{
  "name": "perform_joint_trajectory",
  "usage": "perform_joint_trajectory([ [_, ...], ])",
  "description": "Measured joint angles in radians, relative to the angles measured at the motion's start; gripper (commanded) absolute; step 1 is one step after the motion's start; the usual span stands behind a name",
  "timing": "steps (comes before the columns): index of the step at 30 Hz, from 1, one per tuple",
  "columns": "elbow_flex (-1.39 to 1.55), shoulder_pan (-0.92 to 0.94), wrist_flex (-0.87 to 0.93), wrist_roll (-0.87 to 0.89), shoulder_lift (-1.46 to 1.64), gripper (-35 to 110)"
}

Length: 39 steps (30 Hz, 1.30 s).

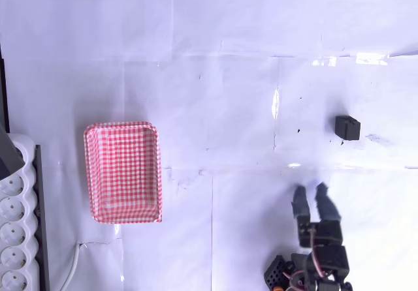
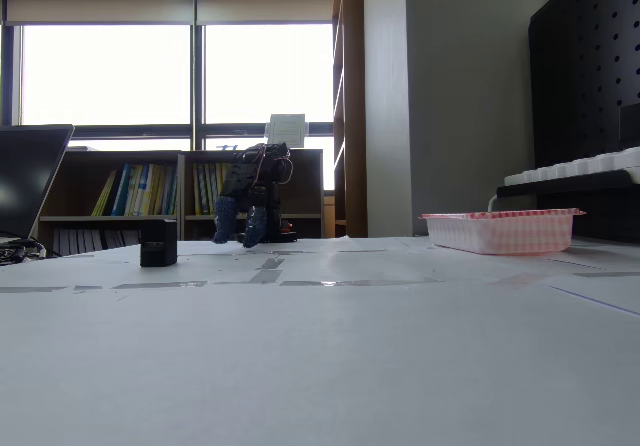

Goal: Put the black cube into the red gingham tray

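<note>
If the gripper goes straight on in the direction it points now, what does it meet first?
In the overhead view the gripper points up the picture. The black cube lies ahead but to the right of that line, so the way looks free over bare table, though height is unclear.

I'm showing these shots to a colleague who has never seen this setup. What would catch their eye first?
In the overhead view, the red gingham tray stands out most, bright and empty at the left on the white table. Next comes the black cube, alone at the right, apart from everything. Just below it, the dark gripper points up the picture, to the left of the cube, with its fingers parted, holding nothing.
</note>
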Motion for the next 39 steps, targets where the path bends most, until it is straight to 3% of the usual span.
perform_joint_trajectory([
  [4, 0.003, 0.048, -0.282, -0.051, 0.232, 60],
  [15, 0.055, 0.129, -0.894, -0.124, 0.775, 60],
  [26, 0.325, 0.153, -1.200, -0.132, 1.207, 60],
  [39, 0.563, 0.123, -1.226, -0.161, 1.382, 59],
])
